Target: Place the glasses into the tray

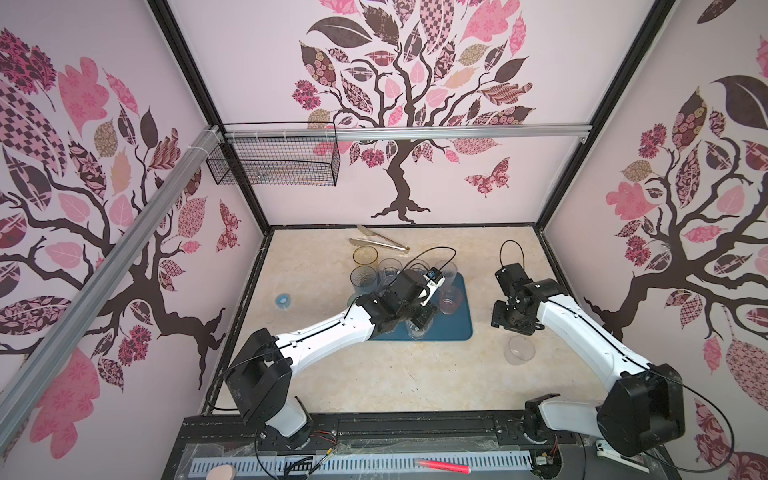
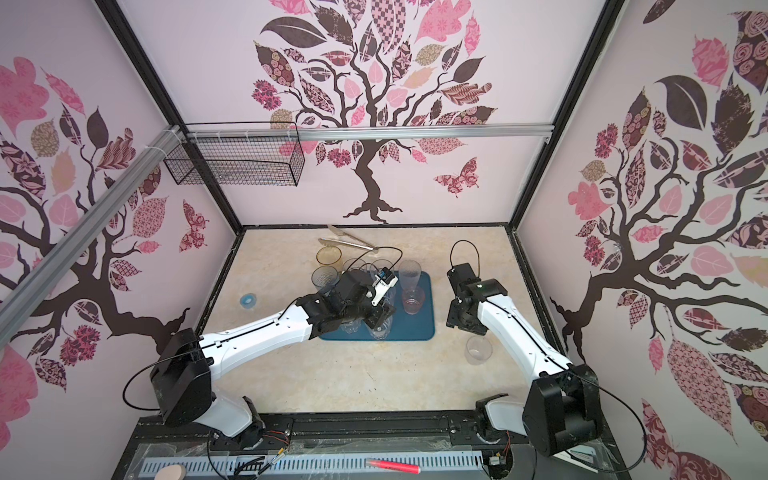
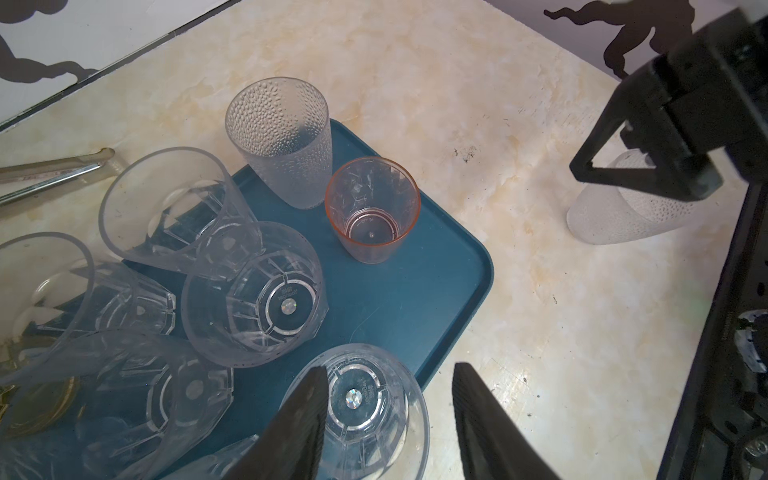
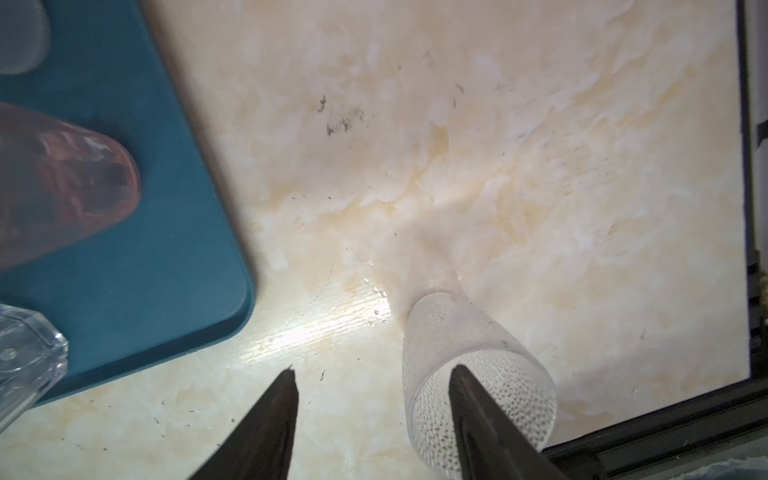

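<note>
The dark teal tray (image 3: 415, 299) holds several glasses: a pink one (image 3: 372, 212), a tall dimpled clear one (image 3: 282, 141) and several short faceted clear ones. My left gripper (image 3: 388, 368) is open over a faceted glass (image 3: 365, 411) at the tray's near edge. One finger overlaps its rim and the other stands clear outside it. My right gripper (image 4: 372, 369) is open above the table beside the tray (image 4: 145, 249). One of its fingers lies over the mouth of a dimpled clear glass (image 4: 478, 374), which stands upright on the table (image 1: 519, 350).
In a top view, an amber glass (image 1: 365, 255) and a bluish one (image 1: 363, 280) stand in the tray's far left corner, with metal tongs (image 1: 378, 241) behind them. A blue tape roll (image 1: 284, 300) lies left. A wire basket (image 1: 274, 158) hangs on the back wall.
</note>
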`<control>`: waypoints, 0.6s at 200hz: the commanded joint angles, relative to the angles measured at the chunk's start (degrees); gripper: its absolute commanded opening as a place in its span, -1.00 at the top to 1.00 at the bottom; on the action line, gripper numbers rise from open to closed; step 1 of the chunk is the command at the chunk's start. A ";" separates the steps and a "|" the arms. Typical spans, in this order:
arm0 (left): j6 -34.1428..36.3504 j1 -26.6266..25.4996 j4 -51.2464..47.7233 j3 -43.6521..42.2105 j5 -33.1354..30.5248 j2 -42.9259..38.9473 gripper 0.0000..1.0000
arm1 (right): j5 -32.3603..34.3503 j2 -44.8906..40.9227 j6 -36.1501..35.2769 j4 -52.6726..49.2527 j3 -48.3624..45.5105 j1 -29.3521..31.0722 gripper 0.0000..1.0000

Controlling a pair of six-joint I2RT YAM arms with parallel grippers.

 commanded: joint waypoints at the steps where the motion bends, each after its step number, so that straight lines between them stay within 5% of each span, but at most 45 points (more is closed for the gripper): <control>1: 1.02 -0.03 -0.57 1.77 0.29 0.39 -0.04 | -1.77 -3.40 2.96 -0.18 -2.42 -0.31 -0.23; 76: 0.31 -0.02 0.66 -0.21 -2.02 -0.62 -0.04 | -0.81 -3.88 4.42 3.53 -8.53 -0.40 -0.10; 120: 0.41 0.01 0.51 -0.80 -2.97 -0.88 -0.04 | -2.40 -2.74 3.97 7.48 -9.87 -0.40 0.37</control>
